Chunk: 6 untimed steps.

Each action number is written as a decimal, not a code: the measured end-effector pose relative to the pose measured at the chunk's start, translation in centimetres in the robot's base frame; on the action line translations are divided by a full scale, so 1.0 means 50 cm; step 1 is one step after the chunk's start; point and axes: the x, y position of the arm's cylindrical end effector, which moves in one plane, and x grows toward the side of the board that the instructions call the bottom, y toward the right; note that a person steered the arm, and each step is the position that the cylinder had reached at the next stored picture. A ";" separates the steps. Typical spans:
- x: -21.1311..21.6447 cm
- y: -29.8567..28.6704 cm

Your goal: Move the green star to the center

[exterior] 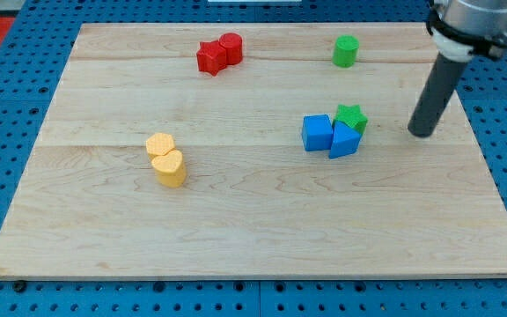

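The green star (352, 117) lies right of the board's middle, touching the top of two blue blocks: a blue cube (317, 132) on its lower left and a blue wedge-like block (344, 141) just below it. My tip (422, 133) rests on the board to the right of the green star, a clear gap apart from it. The dark rod rises from the tip toward the view's top right.
A green cylinder (346, 50) stands near the top edge. Two red blocks (219, 54) touch each other at top centre. Two yellow blocks (165, 158) touch at the left of centre. The wooden board (253, 238) sits on a blue pegboard.
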 end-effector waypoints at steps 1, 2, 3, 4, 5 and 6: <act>0.022 -0.030; 0.000 -0.066; -0.020 -0.097; -0.051 -0.123; -0.065 -0.144; -0.093 -0.173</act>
